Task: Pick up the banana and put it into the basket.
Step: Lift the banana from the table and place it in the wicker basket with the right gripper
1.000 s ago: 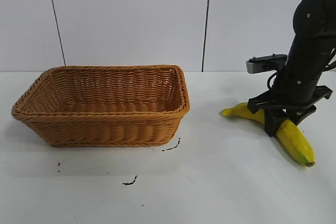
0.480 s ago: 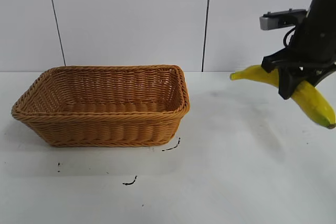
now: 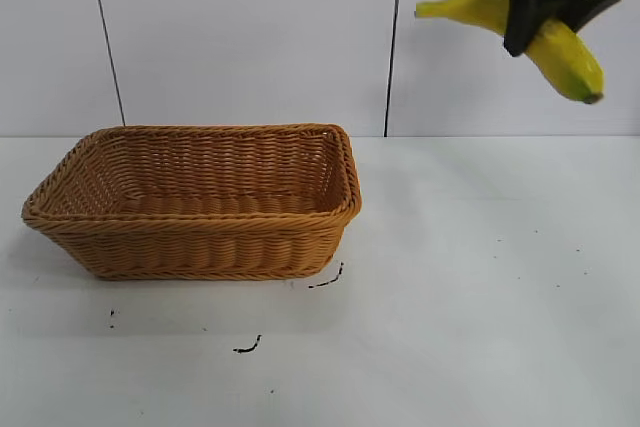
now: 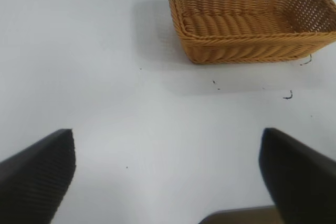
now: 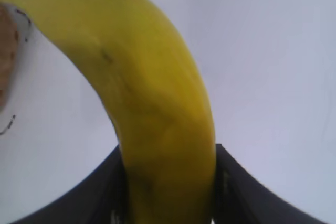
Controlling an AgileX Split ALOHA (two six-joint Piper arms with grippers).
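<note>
High above the table's right side, my right gripper (image 3: 545,19) is shut on the middle of the yellow banana (image 3: 566,55), which hangs tilted, stem end toward the basket. Up close in the right wrist view, the banana (image 5: 157,93) fills the gap between the two black fingers of the right gripper (image 5: 169,174). The tan woven basket (image 3: 200,245) stands on the table at the left with nothing in it, well below and to the left of the banana. From the left wrist view, the basket (image 4: 252,39) lies far off, and my left gripper (image 4: 168,177) is open over bare table.
White table top (image 3: 480,297) with small black marks (image 3: 325,280) just in front of the basket's right corner. A white panelled wall (image 3: 250,37) stands behind. A sliver of the basket (image 5: 4,56) shows at the edge of the right wrist view.
The right gripper has lifted the banana from the table at the right to high in the air, drifting slightly left. The basket has not moved.
</note>
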